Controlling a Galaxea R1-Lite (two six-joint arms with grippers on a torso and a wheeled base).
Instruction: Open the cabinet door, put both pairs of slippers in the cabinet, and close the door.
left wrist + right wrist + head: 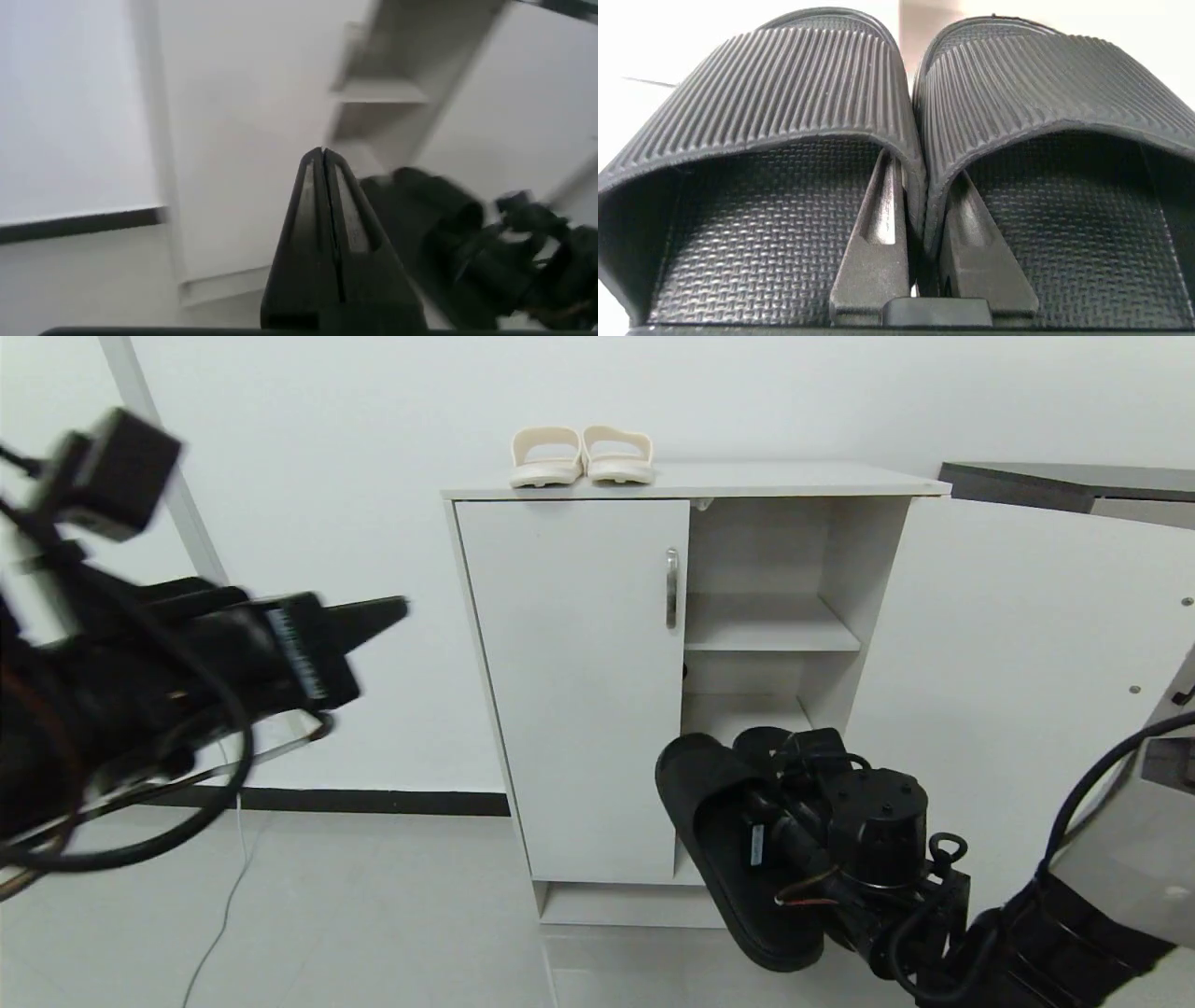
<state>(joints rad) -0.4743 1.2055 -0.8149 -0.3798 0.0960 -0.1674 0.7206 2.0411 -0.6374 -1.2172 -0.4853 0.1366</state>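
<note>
Where the pair is carried: black slippers are held side by side in the right gripper, low before the cabinet and just short of its open right half.
Grip: one finger is set under each strap, with the two inner side walls clamped between them.
Bearing: the lower shelf is seen directly beyond the pair's far end.
Long axis: laid from near the robot up toward the opening, soles turned down; toe or heel leading cannot be told.
Nearer arm: the right, by far; the left gripper is closed on nothing, raised well left of the shut left door.
Second pair: beige slippers are left on the cabinet top, lengthwise toward the wall.
Coming move: a push along the pair's own axis is judged sufficient.
</note>
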